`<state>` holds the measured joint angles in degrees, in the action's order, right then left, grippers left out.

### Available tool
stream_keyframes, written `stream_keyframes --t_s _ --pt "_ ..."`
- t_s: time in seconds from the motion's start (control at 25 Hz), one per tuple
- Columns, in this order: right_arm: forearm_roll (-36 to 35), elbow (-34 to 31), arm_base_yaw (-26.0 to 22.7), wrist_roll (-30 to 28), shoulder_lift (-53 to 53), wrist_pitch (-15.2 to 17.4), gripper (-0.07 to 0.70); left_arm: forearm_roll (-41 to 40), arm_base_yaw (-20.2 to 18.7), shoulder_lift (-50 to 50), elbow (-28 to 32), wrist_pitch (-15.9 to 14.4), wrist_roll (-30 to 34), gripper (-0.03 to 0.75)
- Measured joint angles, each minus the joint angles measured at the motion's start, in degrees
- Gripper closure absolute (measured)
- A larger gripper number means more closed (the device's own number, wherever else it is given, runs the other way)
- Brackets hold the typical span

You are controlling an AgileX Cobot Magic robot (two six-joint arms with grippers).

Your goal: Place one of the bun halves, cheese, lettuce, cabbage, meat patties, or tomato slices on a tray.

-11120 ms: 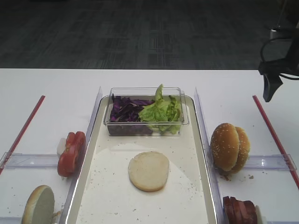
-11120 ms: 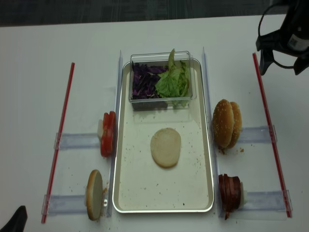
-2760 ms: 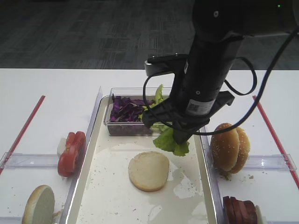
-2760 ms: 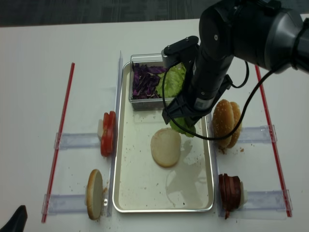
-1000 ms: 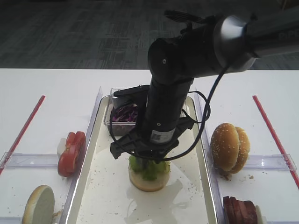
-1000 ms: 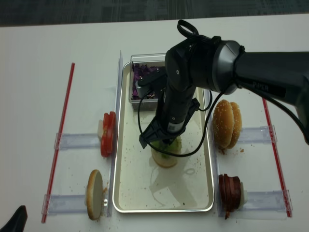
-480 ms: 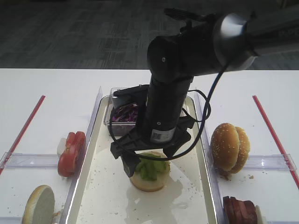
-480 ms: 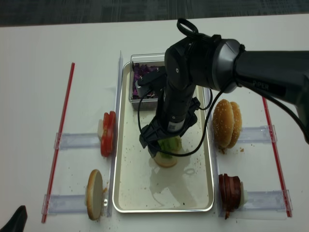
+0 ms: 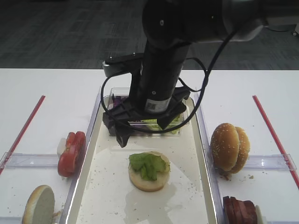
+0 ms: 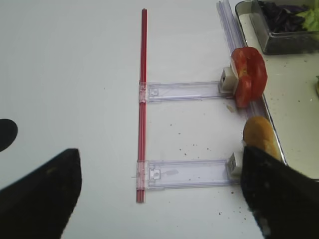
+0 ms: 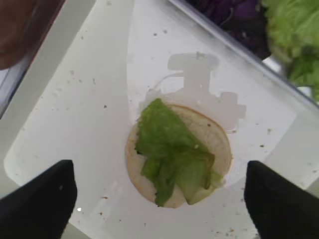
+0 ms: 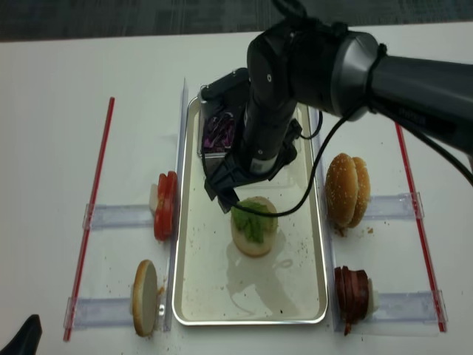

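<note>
White tabletop runs under everything you see, with dark carpet beyond its far edge. Your long metal-rimmed tray lies down the middle, its cream floor speckled with crumbs. On that floor sits a pale bun half, flat face up, and the lettuce lies on top of it, covering most of the left and centre of the bun in the right wrist view.

Your right gripper hangs above the tray, just behind the bun. Its fingers stand wide apart at the two lower corners of the wrist view, holding nothing, with the lettuce clear between them.

At the far end of the tray sits a clear plastic tub; the cabbage and more green leaves fill it, though the arm hides most of it from above.

Left of the tray, tomato slices stand on edge against a clear holder, and another bun half stands nearer you. Right of the tray, sesame-seeded bun halves stand upright, with the meat patties stacked nearer the front. Red strips run along both outer sides.

Your left gripper hovers over bare tabletop beside the left red strip, fingers spread wide and gripping nothing.
</note>
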<state>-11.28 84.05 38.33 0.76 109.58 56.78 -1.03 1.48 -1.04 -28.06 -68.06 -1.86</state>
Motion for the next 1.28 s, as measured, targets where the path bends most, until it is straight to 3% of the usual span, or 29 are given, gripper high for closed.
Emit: stream_keyframes --t_s 0.2,0.48,1.04,1.28 --pt "2.0 3.7 0.0 0.9 -0.6 2.6 -0.060 0.0 0.0 0.0 0.0 0.0 0.0 0.118" --pt "2.1 4.2 -2.5 2.0 -0.6 3.1 -0.060 0.0 0.0 0.0 0.0 0.0 0.0 0.118" --pt "7.4 4.6 -31.6 2.4 -0.6 5.5 -0.052 0.0 0.0 0.0 0.0 0.0 0.0 0.118" --pt "8.4 4.6 -38.6 1.9 -0.6 5.6 -0.049 0.0 0.0 0.0 0.0 0.0 0.0 0.118"
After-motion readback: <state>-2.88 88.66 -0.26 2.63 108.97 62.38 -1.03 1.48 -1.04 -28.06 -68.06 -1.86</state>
